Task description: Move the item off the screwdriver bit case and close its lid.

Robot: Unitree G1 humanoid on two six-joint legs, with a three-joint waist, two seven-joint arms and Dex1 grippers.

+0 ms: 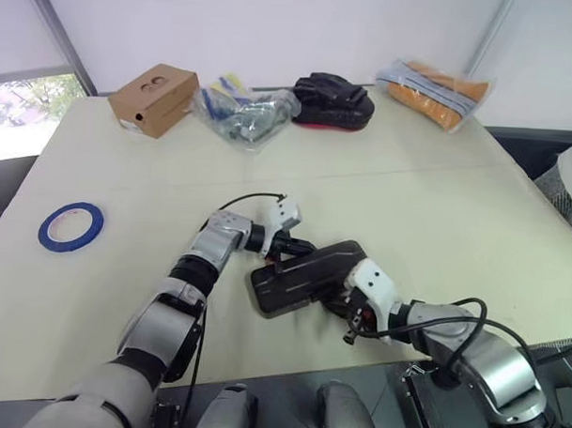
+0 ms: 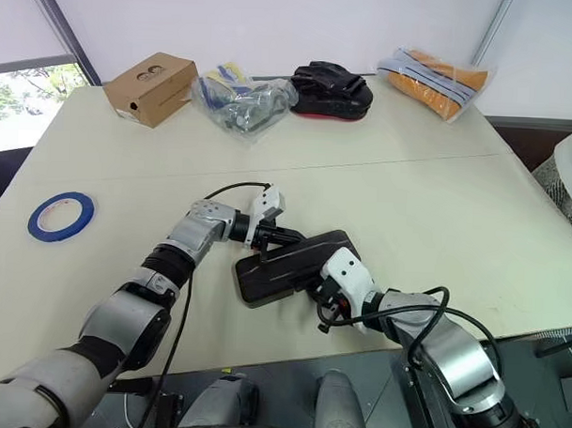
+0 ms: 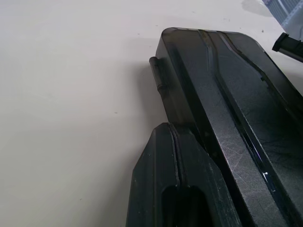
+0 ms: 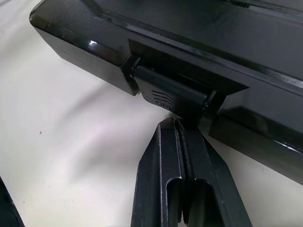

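Closest to the head camera, the right gripper comes in from the table's near edge with its two black fingers pressed together, holding nothing. In the right wrist view their tip sits right at the small black latch on the side of the screwdriver bit case. I judge it is there to press the latch home; whether it actually touches the latch, or the latch has caught, I cannot tell.

Across the case, the left gripper is likewise shut and empty, its joined fingers lying against the case's far long side. That placing reads as a brace, so the case does not slide along the table while the right side pushes.

Between them the smoky dark lid lies down flat over the tray, so the closing looks nearly or fully done. Dark plastic hides the rows of bits, and the seam on the hinge side is hard to follow.

Well apart, near the table's left edge, the blue roll of tape lies flat on bare surface, clear of the case.

Along the far edge sit a cardboard box, a clear bag of small things I cannot identify, a black-and-red pouch and an orange packet.
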